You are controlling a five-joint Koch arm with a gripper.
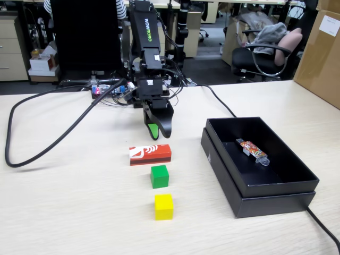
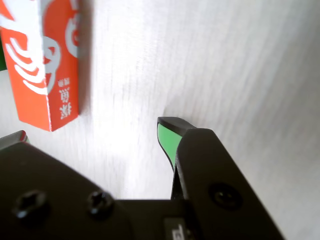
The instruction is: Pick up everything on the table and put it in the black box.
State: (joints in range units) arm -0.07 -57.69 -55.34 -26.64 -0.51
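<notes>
My gripper [image 1: 158, 132] hangs nose-down just above the worktop [image 1: 69, 212], holding nothing. Whether it is parted or closed I cannot tell: in the fixed view the black jaws lie one behind the other with only the green pad showing, and in the wrist view [image 2: 167, 135] a single green-lined tip shows at centre, with only a dark corner at the left edge that may be the other jaw.

Nearest object: red block [image 1: 150, 154], oblong, white logo on its face. It lies flat just in front of my tip in the fixed view, long axis across the picture. In the wrist view the red block [image 2: 42, 60] sits at upper left, off to one side of the tip and apart from it, so I am not yet over it.

Handling judgement: looks like a small printed carton, so light, rigid enough but crushable, faces glossy and maybe slick. Best taken across the narrow width at mid-length with modest squeeze.

Beyond it, in one row toward the camera: green cube [image 1: 159, 176], then yellow cube [image 1: 163, 206], each apart from its neighbour. Both look solid, stiff and light; grip on opposite flat faces.

The black box [image 1: 255, 199] stands open, well right of the row. Inside it lies an orange-patterned packet [image 1: 253, 150].
</notes>
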